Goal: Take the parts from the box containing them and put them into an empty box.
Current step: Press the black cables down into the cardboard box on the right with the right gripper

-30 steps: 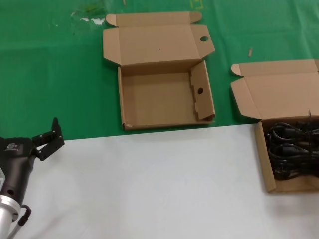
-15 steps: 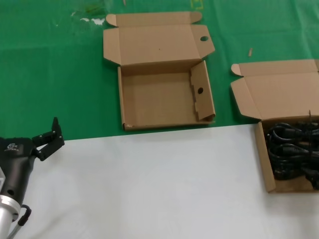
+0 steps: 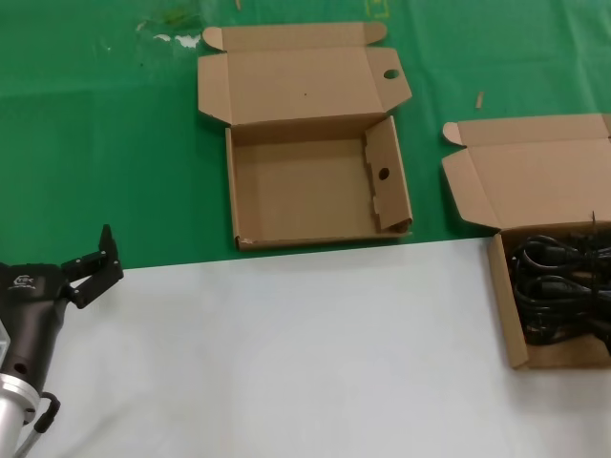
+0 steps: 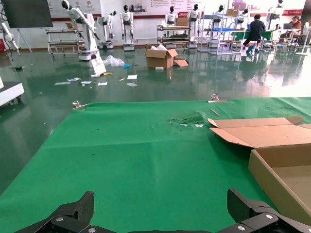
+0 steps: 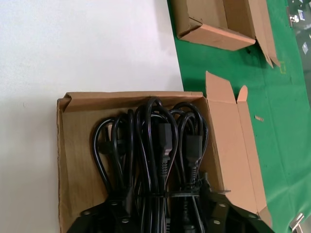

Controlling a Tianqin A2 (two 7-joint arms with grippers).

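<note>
Nothing on the table has shifted since the earlier head views: both boxes and the left arm sit where they were, and only the right wrist camera tells that the right arm is down at its load.

Reaching for a first pick looks like the step in hand. The parts point(image 5: 160, 155), glossy black cords tied in long bundles, all lie in the box containing them point(image 3: 507, 315) at the right edge of the scene, on the white surface point(image 3: 286, 353). The right gripper point(image 5: 160, 216) is down among them with fingers partly open and closing, holding nothing; it is out of the head view. The left gripper point(image 3: 94, 267) waits near the left, fingers apart and empty, at the seam where white meets the green mat point(image 3: 95, 143).

An empty box point(image 3: 305, 191) stands farther off and left of the full one, on the mat, lid folded back away from the robot.

Next, I judge, the right gripper must finish closing on one bundle, ideally by its tie. Room is tight inside: the cords nearly fill the box, so fingers risk snagging neighbouring loops or the cardboard walls. Between the boxes the way is open, though the empty box's upright holed flap on its right side stands across the approach and calls for a lifted carry.
</note>
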